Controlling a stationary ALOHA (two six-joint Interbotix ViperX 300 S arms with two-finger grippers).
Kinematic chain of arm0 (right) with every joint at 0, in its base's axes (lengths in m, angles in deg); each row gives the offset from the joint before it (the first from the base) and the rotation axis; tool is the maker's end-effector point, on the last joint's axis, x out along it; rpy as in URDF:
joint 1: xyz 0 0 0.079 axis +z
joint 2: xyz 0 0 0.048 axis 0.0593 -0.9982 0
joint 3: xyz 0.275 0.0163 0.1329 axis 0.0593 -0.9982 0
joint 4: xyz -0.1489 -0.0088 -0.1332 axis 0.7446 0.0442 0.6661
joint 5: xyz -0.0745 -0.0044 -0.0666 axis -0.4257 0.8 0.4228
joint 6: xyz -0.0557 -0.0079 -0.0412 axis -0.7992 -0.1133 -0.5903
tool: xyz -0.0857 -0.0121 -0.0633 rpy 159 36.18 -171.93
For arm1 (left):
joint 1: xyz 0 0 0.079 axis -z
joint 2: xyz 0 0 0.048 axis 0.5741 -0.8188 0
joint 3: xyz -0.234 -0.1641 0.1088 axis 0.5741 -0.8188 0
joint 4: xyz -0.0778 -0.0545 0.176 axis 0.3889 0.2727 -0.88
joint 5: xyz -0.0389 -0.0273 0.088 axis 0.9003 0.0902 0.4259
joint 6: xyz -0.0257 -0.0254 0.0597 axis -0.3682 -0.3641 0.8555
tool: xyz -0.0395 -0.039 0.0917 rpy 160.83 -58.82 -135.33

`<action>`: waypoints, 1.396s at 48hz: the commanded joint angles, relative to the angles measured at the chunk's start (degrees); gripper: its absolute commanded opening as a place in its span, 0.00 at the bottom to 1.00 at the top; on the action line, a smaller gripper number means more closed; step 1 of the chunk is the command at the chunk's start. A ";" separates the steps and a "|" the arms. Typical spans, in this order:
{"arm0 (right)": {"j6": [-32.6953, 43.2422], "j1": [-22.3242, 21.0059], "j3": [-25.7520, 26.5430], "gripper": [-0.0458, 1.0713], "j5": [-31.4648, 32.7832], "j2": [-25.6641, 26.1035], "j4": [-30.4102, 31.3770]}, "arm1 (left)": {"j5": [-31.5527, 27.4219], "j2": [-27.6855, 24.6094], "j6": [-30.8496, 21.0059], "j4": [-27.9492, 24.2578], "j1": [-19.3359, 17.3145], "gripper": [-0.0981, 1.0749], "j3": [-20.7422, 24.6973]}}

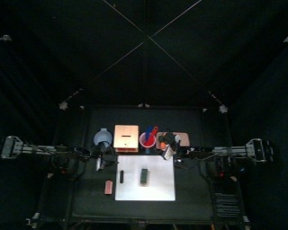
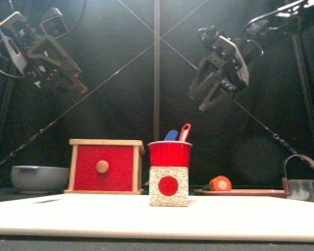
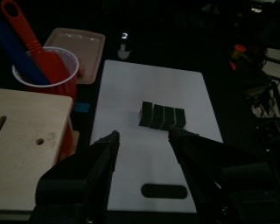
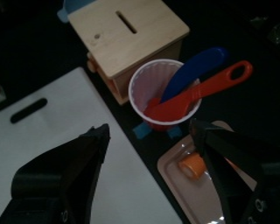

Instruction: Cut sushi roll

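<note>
The sushi roll [image 3: 163, 115] lies on the white cutting board [image 3: 130, 96] as a short dark log with slice lines across it. In the top view the roll [image 1: 146, 174] sits near the middle of the board [image 1: 158, 184]. My left gripper [image 3: 149, 162] hovers open above the board, near the board's far left corner, with nothing between its jaws. My right gripper [image 4: 154, 175] is also open and empty, above the board's far edge near the red cup [image 4: 166, 92]. In the front view both grippers hang high, the left [image 2: 42, 54] and the right [image 2: 219, 74].
A red cup [image 2: 169, 155] holds a blue and a red utensil. Beside it stand a wooden box [image 1: 126, 136] with a red front [image 2: 105, 167], a grey bowl [image 2: 39, 176], a tray [image 4: 199, 184] with an orange piece, and a metal cup [image 2: 301, 186]. A reddish-brown block [image 1: 109, 187] lies left of the board.
</note>
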 commanded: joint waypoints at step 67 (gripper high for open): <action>-57.57 -35.95 31.20 0.77 27.69 -28.92 -62.40 | 1.32 0.00 0.00 3.25 -0.26 0.81 -4.66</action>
